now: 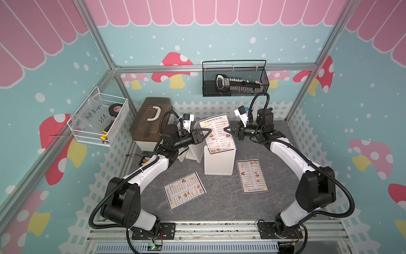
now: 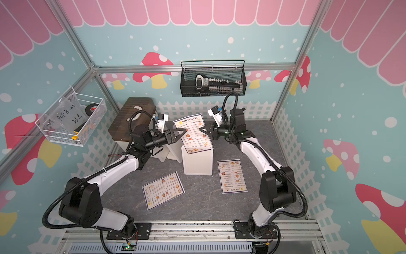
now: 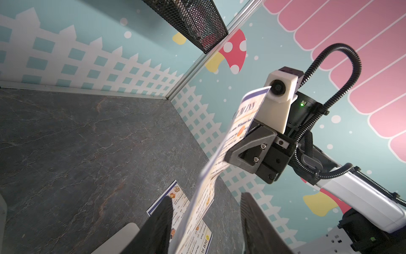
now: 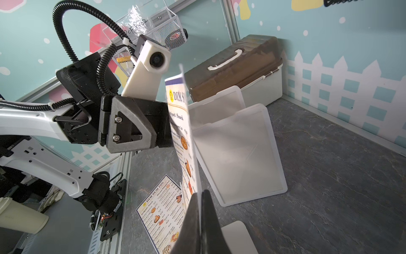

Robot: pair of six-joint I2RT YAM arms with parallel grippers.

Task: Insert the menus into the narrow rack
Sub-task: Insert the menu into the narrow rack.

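right gripper (image 1: 225,130) was clamped on the upright menu (image 1: 217,136) over the rack (image 1: 219,163). left gripper (image 1: 209,131) stood parted astride its other edge.

The upright menu (image 1: 217,132) has its lower end showing at the top of the white rack's front in both top views, and below the heading its print is too small to read. In the left wrist view that sheet is blurred and runs off the edge, as does the left gripper (image 3: 205,195), and it covers part of the right floor menu (image 3: 173,198). In the right wrist view the right gripper (image 4: 201,198) is cut off at the edge, and the left floor menu (image 4: 158,211) lies partly behind it.
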